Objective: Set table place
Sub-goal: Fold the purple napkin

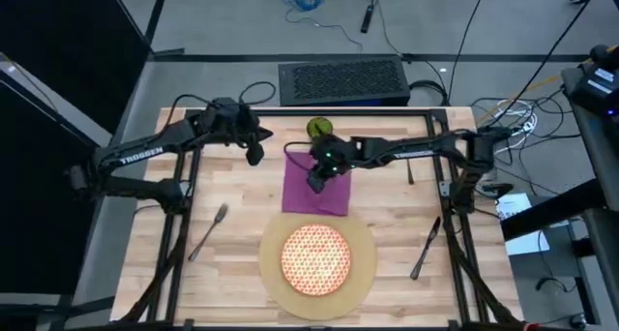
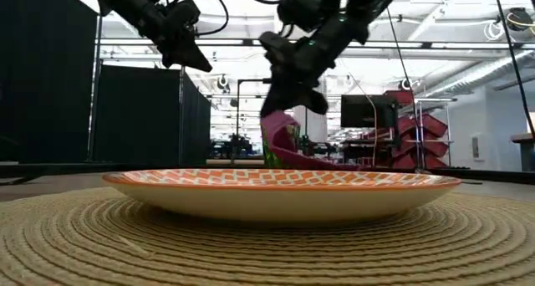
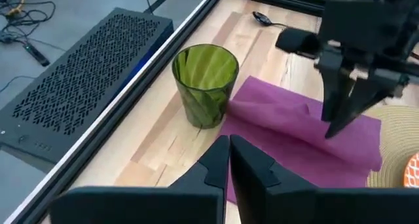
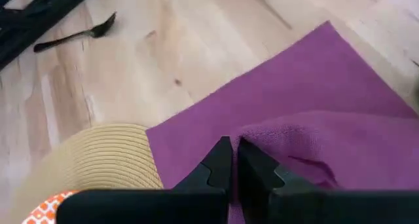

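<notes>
The purple napkin (image 1: pixel 316 188) lies on the table (image 1: pixel 232 191) just beyond the round tan mat (image 1: pixel 360 273), which carries the orange-and-white plate (image 1: pixel 315 256). The green cup (image 1: pixel 320 128) stands upright past the napkin's far edge. My right gripper (image 1: pixel 317 181) is shut at the napkin, where a fold (image 3: pixel 265 109) is humped up. My left gripper (image 1: pixel 254 156) hangs shut above bare wood, left of the cup. The fork (image 1: pixel 208 230) lies left of the mat, the knife (image 1: pixel 426 247) right of it, and the spoon (image 1: pixel 410 171) farther back on the right. My right gripper comes down on the napkin from above, fingers (image 3: pixel 335 119) pointing down, and has the end of the raised fold (image 4: pixel 262 137) at its fingertips. In the low view the cloth (image 2: pixel 278 135) rises to the fingers. The rest of the napkin lies on the table, slack.
A black perforated box (image 1: pixel 341 81) sits beyond the table's far edge. Black rails (image 1: pixel 184 205) run along both sides of the table. Bare wood shows between the fork and the mat, and around the knife.
</notes>
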Robot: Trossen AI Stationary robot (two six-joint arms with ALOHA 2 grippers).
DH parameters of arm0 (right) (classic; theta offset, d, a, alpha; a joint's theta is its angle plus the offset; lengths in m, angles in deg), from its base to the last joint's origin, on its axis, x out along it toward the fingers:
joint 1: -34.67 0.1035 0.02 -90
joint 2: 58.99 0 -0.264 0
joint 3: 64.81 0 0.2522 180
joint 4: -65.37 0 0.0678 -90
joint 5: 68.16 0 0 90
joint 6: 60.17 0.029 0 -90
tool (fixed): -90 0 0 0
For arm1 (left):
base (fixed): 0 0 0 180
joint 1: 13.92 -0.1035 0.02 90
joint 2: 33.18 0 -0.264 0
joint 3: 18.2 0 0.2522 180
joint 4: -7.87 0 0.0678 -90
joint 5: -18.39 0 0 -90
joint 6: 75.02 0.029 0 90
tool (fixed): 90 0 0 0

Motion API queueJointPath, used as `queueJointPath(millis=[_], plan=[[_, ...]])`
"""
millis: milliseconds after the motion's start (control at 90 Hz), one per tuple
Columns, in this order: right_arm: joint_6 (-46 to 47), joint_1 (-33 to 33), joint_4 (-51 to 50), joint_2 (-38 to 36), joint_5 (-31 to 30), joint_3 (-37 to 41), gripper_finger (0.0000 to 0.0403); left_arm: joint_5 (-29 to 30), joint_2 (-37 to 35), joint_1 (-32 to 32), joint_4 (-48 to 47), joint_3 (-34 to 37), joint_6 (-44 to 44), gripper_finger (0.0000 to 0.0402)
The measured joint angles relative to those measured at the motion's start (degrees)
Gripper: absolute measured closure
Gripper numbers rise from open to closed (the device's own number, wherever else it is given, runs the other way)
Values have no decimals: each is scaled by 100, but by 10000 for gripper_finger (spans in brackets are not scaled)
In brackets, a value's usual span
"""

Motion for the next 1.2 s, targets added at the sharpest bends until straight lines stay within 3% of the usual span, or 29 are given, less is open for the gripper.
queueJointPath(millis=[244,511,644,844,922,1033,1111,1200], plan=[[128,-14,11,423,239,-121,393,-15,0,4,-96,0,10,402],[143,-14,171,454,383,-121,299,-16,0,6,-87,0,92,402],[89,18,434,454,872,-121,251,-15,0,6,-84,0,92,402],[24,68,629,406,921,-126,220,-15,0,6,-50,0,94,402],[30,28,-185,393,565,-132,223,-18,0,6,-82,0,92,402],[-86,-29,-1301,446,-514,-110,250,-73,0,6,-105,0,96,402],[-129,-150,-1317,442,-701,-116,293,-79,0,6,-69,0,112,402],[-257,-280,-1141,441,-728,-119,368,-79,0,9,-52,0,114,402]])
